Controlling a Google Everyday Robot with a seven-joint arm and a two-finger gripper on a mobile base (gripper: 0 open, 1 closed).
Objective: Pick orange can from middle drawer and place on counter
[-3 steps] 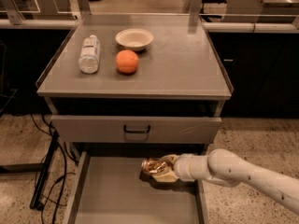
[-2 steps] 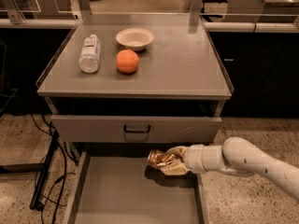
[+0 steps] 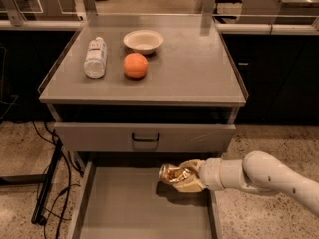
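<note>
Camera view: orange can (image 3: 172, 173) is held clamped in the pincer (image 3: 189, 179) just over the middle drawer (image 3: 124, 208) floor, right side, and could be knocked loose on the drawer front (image 3: 94, 136) or worktop (image 3: 199, 68) rim overhead if raised straight up.

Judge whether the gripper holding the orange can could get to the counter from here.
Probably yes: the gripper holds the orange can over the middle drawer; the counter is bare on its right.

Grey counter (image 3: 199, 68) with lying bottle (image 3: 95, 58), orange fruit (image 3: 135, 65) and bowl (image 3: 143, 41); pincer (image 3: 185, 177) below it, over the drawer (image 3: 129, 208).
</note>
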